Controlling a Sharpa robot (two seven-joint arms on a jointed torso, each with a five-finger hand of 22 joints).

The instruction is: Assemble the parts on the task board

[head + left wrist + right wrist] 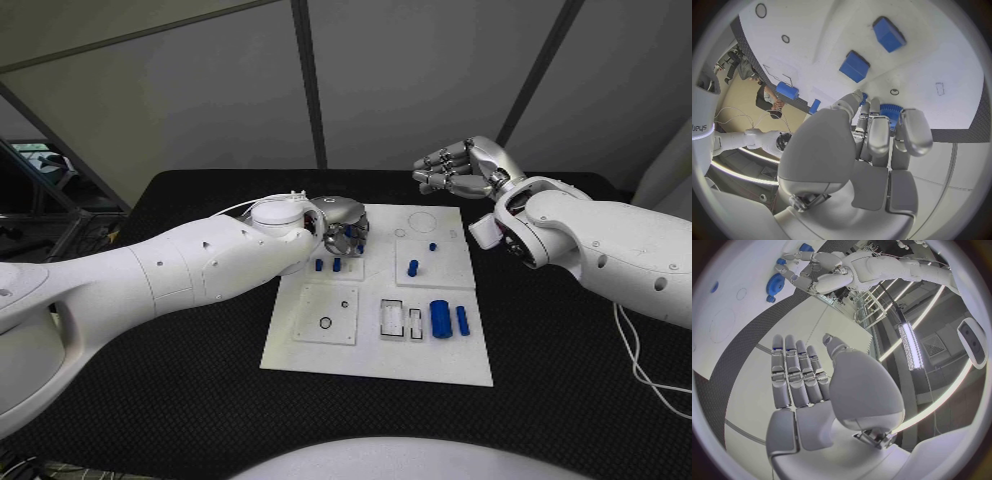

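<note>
The white task board (378,355) lies in the middle of the black table. My left hand (340,228) hovers low over its far left corner, and its fingers (878,134) curl around a blue gear (891,111). That gear (775,284) lies flat on the board at the left hand's fingertips (792,271). Two small blue blocks (327,265) sit just in front of that hand. My right hand (464,168) is raised beyond the board's far right corner, with its fingers (795,372) stretched out and nothing in them.
A short blue peg (413,267) and a tiny blue piece (431,244) stand on the board's right square. Near the front lie a thick blue cylinder (440,318), a thinner one (463,320) and two empty slots (402,318). A cable (642,360) trails at the right.
</note>
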